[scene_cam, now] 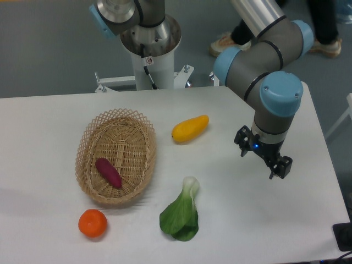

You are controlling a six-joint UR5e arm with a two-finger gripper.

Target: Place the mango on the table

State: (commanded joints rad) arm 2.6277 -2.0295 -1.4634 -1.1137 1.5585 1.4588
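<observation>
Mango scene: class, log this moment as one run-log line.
mango: on table, beside basket | gripper: holds nothing, right of mango | sweet potato: in basket

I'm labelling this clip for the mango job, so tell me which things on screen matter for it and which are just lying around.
Part of the job:
mango, lying on the table
gripper, empty, off to one side of the mango

Just lying about:
wicker basket
purple sweet potato, inside the basket
tangerine
bok choy
</observation>
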